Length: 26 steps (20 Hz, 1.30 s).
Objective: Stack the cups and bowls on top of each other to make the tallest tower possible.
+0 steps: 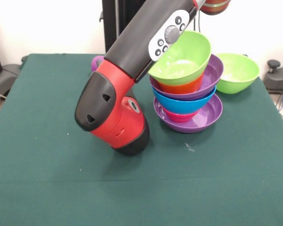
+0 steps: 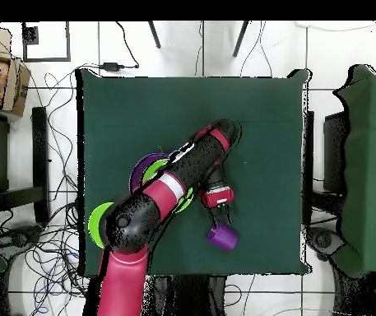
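The gripper (image 2: 220,216) hangs just beside the purple cup (image 2: 222,238), near the middle of the table's (image 1: 47,179) robot-side edge. It is open, but I cannot tell how far, or whether it holds the cup. The tower (image 1: 186,92) stands toward that edge's corner, its top lime green bowl (image 1: 181,59) tilted. The cup probably goes next, and it should be lowered centred into that bowl without nudging it.

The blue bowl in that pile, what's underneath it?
Under the blue bowl a small red-pink bowl peeks out, sitting in the wide purple bowl at the base of the tower, which rests on the green table. Most of the red-pink bowl is covered.
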Motion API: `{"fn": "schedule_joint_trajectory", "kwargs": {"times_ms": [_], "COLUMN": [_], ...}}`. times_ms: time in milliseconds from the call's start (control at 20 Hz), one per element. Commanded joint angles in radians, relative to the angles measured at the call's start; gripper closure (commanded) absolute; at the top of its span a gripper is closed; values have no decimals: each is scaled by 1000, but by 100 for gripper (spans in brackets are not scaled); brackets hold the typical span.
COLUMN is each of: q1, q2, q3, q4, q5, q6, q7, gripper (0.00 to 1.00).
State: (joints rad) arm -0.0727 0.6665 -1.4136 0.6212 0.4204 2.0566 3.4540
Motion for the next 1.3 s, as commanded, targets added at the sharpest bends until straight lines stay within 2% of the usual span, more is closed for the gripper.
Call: {"fn": "schedule_joint_trajectory", "kwargs": {"times_ms": [50, 650, 1300], "q1": [-20, -59, -42], "q2": [6, 32, 63], "q3": [108, 89, 115], "q4": [-25, -87, -50], "q5": [-34, -10, 10], "q6": [-106, -109, -136], "q7": [24, 53, 94], "gripper": [0, 0, 0]}}
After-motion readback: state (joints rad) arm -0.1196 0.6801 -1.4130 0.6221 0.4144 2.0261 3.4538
